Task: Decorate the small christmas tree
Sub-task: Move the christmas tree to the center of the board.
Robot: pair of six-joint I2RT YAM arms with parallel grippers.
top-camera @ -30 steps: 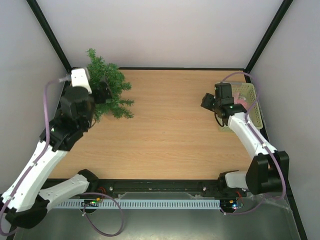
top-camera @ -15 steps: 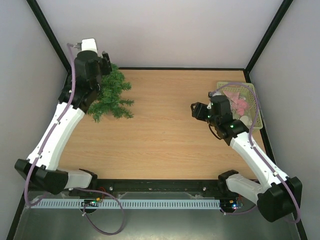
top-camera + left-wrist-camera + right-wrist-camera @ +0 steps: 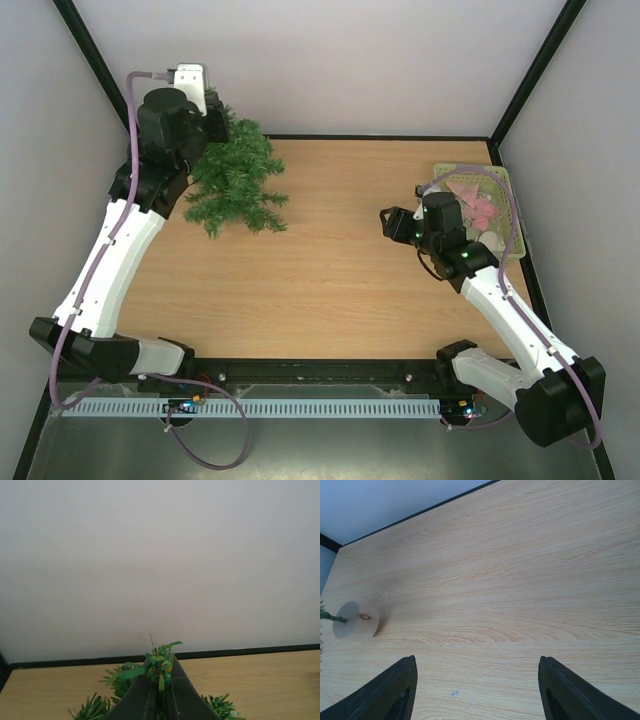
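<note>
Early stage, by the look of it: no ornament anywhere among the branches, so all of the decorating judged as left to do, with only the grasp on the tree made. Spread beneath everything, the wooden worktop (image 3: pixel 340 270). Reaching long toward 11 o'clock, the left arm (image 3: pixel 110 250), wrist raised at the back corner. Bent in from 4 o'clock toward the middle, the right arm (image 3: pixel 510 310). At 10 to 11 o'clock on the worktop, the small christmas tree (image 3: pixel 240 185), dark green and bristly, tip toward the corner and lower branches fanned toward the centre. Cannot tell whether lying flat or partly lifted. At 2 o'clock, just behind the right wrist, the pale green basket (image 3: pixel 505 178), with pink pieces (image 3: pixel 480 208) inside, probably the ornaments. Pinched shut on the tree's tip, the left hand (image 3: pixel 160 672), green needles squeezed between its dark fingers. Fingers parted with nothing between them, the right hand (image 3: pixel 477 680), low over plain wood and aimed toward 9 o'clock. At the left edge of the right wrist view, the tree's small round base (image 3: pixel 354 621) on a thin stem.
</note>
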